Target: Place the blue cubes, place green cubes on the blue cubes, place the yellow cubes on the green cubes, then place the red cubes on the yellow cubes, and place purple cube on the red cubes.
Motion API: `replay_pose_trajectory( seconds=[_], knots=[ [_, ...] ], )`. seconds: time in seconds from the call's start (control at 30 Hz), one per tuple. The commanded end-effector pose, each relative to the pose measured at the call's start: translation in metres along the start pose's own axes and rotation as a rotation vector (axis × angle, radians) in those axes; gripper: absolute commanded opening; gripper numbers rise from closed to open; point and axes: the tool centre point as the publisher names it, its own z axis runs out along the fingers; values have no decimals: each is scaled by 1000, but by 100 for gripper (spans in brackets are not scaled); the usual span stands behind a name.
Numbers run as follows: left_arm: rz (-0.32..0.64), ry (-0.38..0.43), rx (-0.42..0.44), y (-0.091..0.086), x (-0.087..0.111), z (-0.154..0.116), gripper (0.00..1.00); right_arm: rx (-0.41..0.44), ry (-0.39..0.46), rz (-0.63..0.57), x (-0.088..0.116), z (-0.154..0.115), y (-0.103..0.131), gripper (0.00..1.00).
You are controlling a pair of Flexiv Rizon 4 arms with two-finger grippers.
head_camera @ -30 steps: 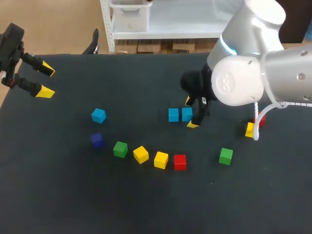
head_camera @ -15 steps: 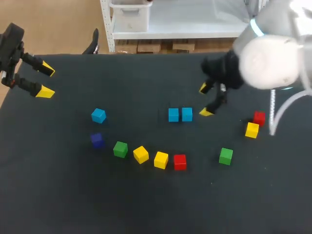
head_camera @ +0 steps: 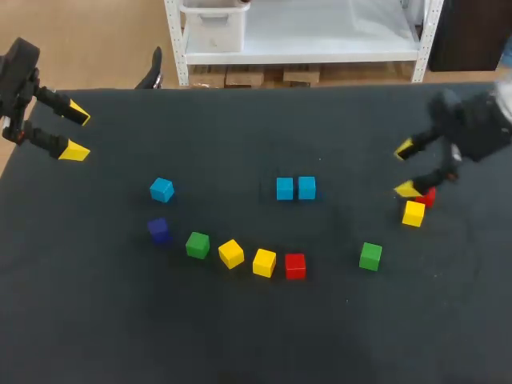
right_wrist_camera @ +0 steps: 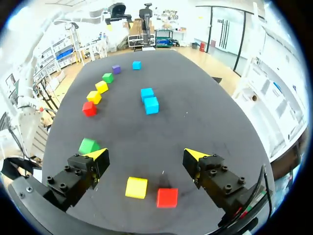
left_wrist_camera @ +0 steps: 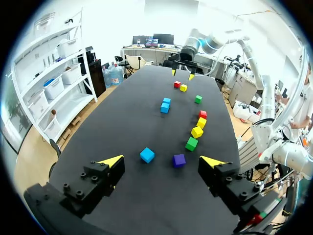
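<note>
Two blue cubes (head_camera: 296, 189) sit side by side mid-table, and a third blue cube (head_camera: 162, 190) lies to the left. In front of them runs an arc of a purple cube (head_camera: 159, 230), a green cube (head_camera: 198, 245), two yellow cubes (head_camera: 247, 258) and a red cube (head_camera: 295, 266). Another green cube (head_camera: 370, 256) lies at the right. My right gripper (head_camera: 408, 170) hangs open over a yellow cube (right_wrist_camera: 136, 187) and a red cube (right_wrist_camera: 167, 198), holding nothing. My left gripper (head_camera: 78, 132) is open and empty at the far left edge, with the lone blue cube (left_wrist_camera: 146, 155) ahead of it.
The black table (head_camera: 256, 336) has bare room along its front and at its back middle. The right arm's body is mostly beyond the right edge of the head view.
My right arm has swung away from beside the two blue cubes to the right, ending above the red and yellow cubes near the right edge. The left arm and all cubes stayed put.
</note>
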Motion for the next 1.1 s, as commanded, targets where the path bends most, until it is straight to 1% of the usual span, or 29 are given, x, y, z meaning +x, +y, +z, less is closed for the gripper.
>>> replay_pose_trajectory(
  seconds=[0.03,0.23,0.3,0.47,0.5,0.53,0.67,0.8,0.9,1.0,1.1],
  knots=[
    [3,-2,2,1,1,0,100,27,-66,-11,13,-35,18,100],
    [3,-2,2,1,1,0,100,16,-62,-37,22,-43,23,100],
    [3,-2,2,1,1,0,100,5,-46,-26,23,-44,24,100],
    [3,-2,2,1,1,0,100,5,-46,-26,23,-44,24,100],
    [19,-26,11,2,1,1,100,5,-46,-26,23,-44,24,100],
    [35,-19,17,3,1,3,100,5,-46,-26,23,-44,24,100],
    [142,73,58,6,-2,16,100,5,-46,-26,23,-44,24,100],
    [278,117,122,6,-8,30,100,5,-46,-26,23,-44,24,100],
    [372,178,169,6,-7,44,100,5,-46,-26,23,-44,24,100],
    [432,226,194,8,-5,60,100,5,-46,-26,23,-44,24,100],
    [477,249,202,9,1,74,100,5,-46,-26,23,-44,24,100]
  ],
)
